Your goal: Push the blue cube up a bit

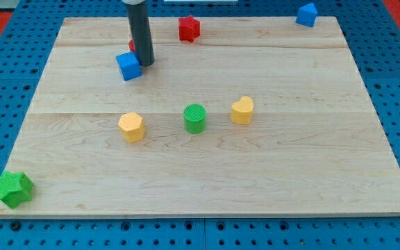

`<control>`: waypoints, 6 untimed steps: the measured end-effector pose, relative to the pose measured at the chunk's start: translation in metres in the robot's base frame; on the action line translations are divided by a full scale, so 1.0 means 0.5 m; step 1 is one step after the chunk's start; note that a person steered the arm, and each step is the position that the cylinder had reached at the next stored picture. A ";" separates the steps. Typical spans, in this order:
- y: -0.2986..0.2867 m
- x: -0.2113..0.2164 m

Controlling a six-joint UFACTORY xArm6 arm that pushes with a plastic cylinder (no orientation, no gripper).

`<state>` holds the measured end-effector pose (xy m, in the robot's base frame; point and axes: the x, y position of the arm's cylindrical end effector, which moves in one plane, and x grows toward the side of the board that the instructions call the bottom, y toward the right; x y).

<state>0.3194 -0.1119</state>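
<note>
The blue cube (128, 66) sits on the wooden board (207, 160) at the upper left. My tip (145, 63) is at the end of the dark rod, touching or just off the cube's right side. A small red block (132, 45) is mostly hidden behind the rod, just above the cube.
A red star-like block (189, 28) lies near the top middle. A blue block (307, 14) sits at the top right corner. A yellow hexagon (131, 127), green cylinder (195, 118) and yellow heart (242, 110) line the middle. A green star (12, 189) is at the bottom left corner.
</note>
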 end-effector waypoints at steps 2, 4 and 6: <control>0.018 0.019; -0.048 0.099; -0.070 0.001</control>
